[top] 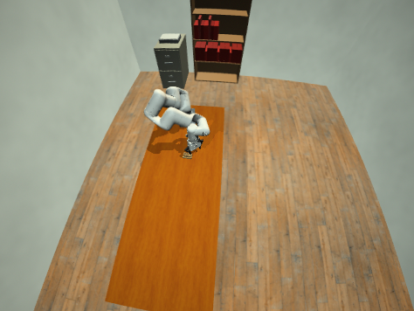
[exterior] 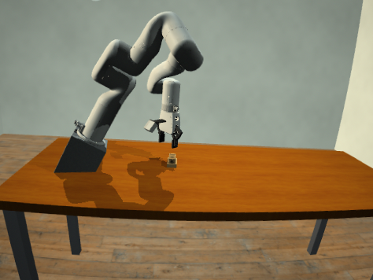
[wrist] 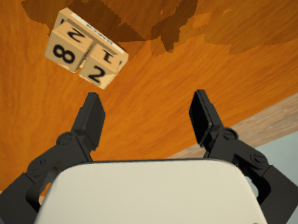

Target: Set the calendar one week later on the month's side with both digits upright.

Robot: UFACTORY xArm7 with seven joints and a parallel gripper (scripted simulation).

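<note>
The block calendar (wrist: 86,48) shows at the upper left of the wrist view: two pale wooden cubes stand side by side in a small tray on the orange table. Their top faces read 8 and 2; other faces show 2 and 1. It is tiny in the exterior and top views (exterior: 171,160) (top: 188,155). My gripper (wrist: 146,102) hovers above the table, a little above and beside the calendar, with both fingers spread wide and nothing between them. It also shows in the exterior view (exterior: 168,140). The side with the month's name is not readable.
The arm's base (exterior: 80,155) stands on the table's left end. The table edge and wooden floor lie near the gripper at the lower right of the wrist view. A filing cabinet (top: 171,60) and a bookshelf (top: 219,40) stand by the far wall.
</note>
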